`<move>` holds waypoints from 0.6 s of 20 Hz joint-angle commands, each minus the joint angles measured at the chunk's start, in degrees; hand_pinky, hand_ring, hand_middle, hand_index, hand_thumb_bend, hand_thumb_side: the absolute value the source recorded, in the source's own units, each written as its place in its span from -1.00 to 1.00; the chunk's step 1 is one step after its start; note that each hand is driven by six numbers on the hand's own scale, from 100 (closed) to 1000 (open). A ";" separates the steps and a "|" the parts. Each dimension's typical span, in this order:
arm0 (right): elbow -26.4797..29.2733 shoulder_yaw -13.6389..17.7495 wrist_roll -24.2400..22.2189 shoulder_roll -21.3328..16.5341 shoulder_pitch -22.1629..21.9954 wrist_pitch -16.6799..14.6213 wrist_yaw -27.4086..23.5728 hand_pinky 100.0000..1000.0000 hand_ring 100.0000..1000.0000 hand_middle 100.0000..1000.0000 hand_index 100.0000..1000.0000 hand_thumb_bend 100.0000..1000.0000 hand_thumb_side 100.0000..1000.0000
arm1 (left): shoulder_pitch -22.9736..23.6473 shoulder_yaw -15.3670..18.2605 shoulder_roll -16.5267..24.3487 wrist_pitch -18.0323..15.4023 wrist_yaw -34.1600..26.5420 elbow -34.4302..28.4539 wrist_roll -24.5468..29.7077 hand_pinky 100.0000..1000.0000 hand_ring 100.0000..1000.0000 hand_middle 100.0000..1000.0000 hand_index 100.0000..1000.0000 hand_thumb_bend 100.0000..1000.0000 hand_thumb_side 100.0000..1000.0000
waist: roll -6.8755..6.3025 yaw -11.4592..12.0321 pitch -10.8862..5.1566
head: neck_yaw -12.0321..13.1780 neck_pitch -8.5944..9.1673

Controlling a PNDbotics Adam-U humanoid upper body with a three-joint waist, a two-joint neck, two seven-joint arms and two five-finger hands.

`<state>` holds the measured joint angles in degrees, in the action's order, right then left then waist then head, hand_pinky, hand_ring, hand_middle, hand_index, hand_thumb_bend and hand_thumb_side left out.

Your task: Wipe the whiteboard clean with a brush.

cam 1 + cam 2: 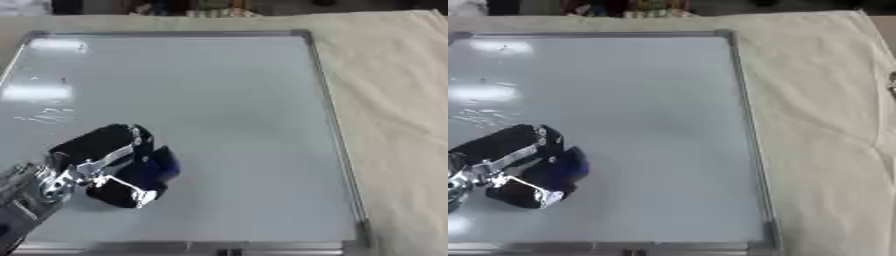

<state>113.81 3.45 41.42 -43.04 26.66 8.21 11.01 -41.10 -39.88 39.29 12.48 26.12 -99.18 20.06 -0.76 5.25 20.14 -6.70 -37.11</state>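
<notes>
Cream cloth (824,100) covers the table, creased in soft folds to the right, and on it lies the whiteboard (219,100), a large pale grey panel in a thin metal frame that fills most of both views. Its surface reflects bright patches of ceiling light near the upper left, and a few faint marks or smudges (too slight to read) show at the left side, just above the hand. The brush (162,165) sits low on the board's left half, a small dark blue block pressed flat against the surface, with only its right end showing past the fingers. The robot's left hand (109,160) comes in from the lower left corner, black with silver links, its fingers and thumb curled round the brush so that the blue block is clamped between them; the hand's shadow falls on the board just beneath it. The silver wrist and forearm run down and off the lower left edge. The rest of the board, from the middle to the right frame, looks plain and unmarked. Only a bit of the robot's right hand shows, at the right edge of the right eye's view. Along the far edge of the table, beyond the cloth, a dark strip holds some coloured shapes that cannot be made out.
</notes>
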 commanded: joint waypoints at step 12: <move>0.78 0.35 -0.25 -1.25 0.02 0.06 -0.10 0.51 0.56 0.43 0.57 -1.00 1.00 | -0.59 4.90 2.91 0.12 2.75 0.34 1.65 0.05 -0.04 -0.26 -1.00 -0.80 -0.67 | -0.30 0.41 -1.09 | -0.01 0.70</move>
<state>113.81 3.43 41.27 -43.04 26.21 8.25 11.00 -41.10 -36.29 40.40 12.71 28.29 -98.55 21.33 -1.02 5.63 20.14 -6.69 -37.10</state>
